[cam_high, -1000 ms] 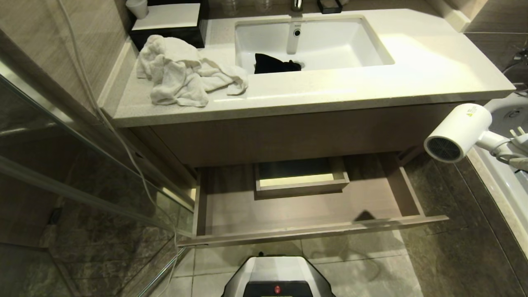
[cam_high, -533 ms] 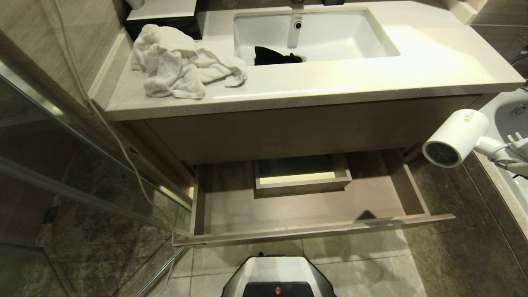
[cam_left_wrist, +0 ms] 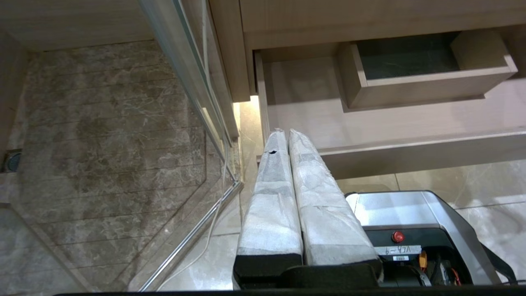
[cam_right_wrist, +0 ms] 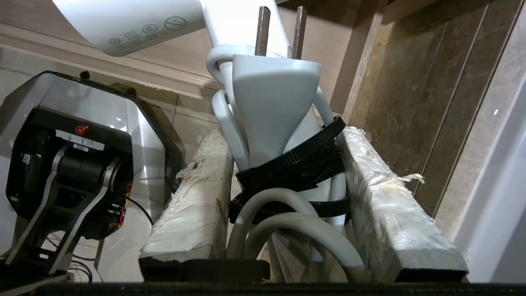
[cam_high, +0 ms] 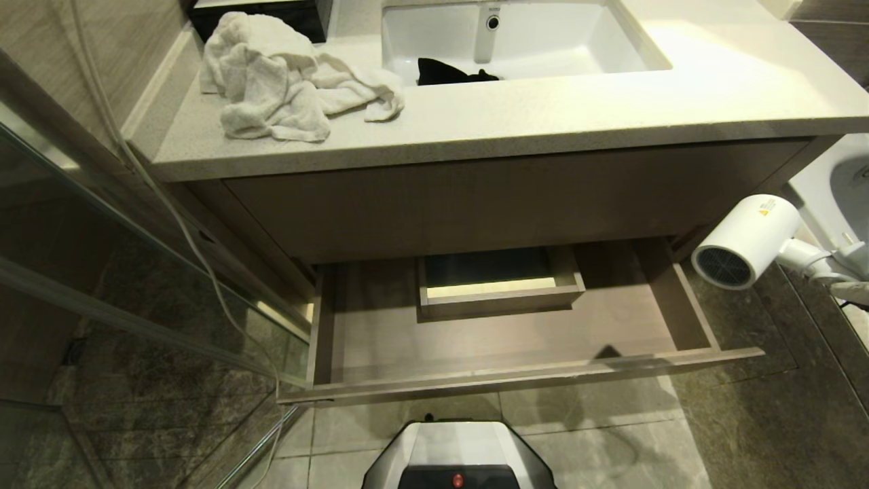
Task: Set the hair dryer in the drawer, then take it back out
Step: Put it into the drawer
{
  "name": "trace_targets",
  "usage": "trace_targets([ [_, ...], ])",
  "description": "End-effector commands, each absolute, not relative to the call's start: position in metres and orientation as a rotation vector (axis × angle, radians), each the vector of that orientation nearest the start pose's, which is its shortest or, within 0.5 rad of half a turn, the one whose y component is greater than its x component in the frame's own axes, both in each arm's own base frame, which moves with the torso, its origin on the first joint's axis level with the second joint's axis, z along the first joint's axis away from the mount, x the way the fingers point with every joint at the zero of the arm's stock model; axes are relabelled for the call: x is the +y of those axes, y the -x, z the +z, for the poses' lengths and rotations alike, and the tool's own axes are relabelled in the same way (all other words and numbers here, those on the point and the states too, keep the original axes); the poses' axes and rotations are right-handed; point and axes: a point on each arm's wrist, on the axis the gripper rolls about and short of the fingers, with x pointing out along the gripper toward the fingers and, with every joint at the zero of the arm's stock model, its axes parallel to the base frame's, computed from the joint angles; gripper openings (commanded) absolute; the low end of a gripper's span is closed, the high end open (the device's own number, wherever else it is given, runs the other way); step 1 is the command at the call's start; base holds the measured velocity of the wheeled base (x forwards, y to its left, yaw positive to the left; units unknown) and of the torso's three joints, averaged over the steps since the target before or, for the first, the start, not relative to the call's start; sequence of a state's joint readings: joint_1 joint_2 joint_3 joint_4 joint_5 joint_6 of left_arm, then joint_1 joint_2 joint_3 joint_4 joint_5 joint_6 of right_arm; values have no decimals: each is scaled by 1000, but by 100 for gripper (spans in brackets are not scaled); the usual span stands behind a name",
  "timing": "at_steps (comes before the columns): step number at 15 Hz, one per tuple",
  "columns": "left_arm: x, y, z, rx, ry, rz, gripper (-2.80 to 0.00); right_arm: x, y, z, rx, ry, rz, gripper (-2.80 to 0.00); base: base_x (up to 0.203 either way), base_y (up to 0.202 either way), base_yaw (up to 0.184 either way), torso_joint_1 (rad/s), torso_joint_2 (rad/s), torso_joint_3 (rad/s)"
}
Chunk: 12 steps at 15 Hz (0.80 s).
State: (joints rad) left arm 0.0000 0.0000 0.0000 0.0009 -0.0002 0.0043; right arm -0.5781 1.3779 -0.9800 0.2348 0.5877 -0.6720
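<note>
hair dryer [cam_high: 745, 241] lower beside drawer [cam_high: 516, 339] (camera dipped too)

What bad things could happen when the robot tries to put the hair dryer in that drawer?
The right gripper grips the hair dryer only at its bundled cord and handle, so the heavy barrel might tilt or slip. The dryer hangs outside the drawer's right wall, so it could knock that wall going in. The boxed cut-out takes up floor space, so the dryer might land on its edge.
</note>
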Motion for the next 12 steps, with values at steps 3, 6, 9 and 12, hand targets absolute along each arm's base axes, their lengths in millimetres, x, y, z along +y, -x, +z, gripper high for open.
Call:
trace_targets([
  [3, 0, 23, 75, 3, -5, 0, -280, -107, -184, 235, 504, 302, 182, -280, 0, 0, 0, -228, 379, 145],
  [6, 0, 23, 75, 2, -5, 0, -280, -109, -184, 234, 509, 298, 179, -280, 0, 0, 0, -295, 487, 185],
  [9, 0, 23, 75, 3, -5, 0, -280, -109, -184, 233, 511, 295, 180, -280, 0, 0, 0, -348, 547, 194],
  [12, 0, 23, 75, 2, -5, 0, -280, -109, -184, 232, 512, 294, 180, -280, 0, 0, 0, -350, 530, 172],
])
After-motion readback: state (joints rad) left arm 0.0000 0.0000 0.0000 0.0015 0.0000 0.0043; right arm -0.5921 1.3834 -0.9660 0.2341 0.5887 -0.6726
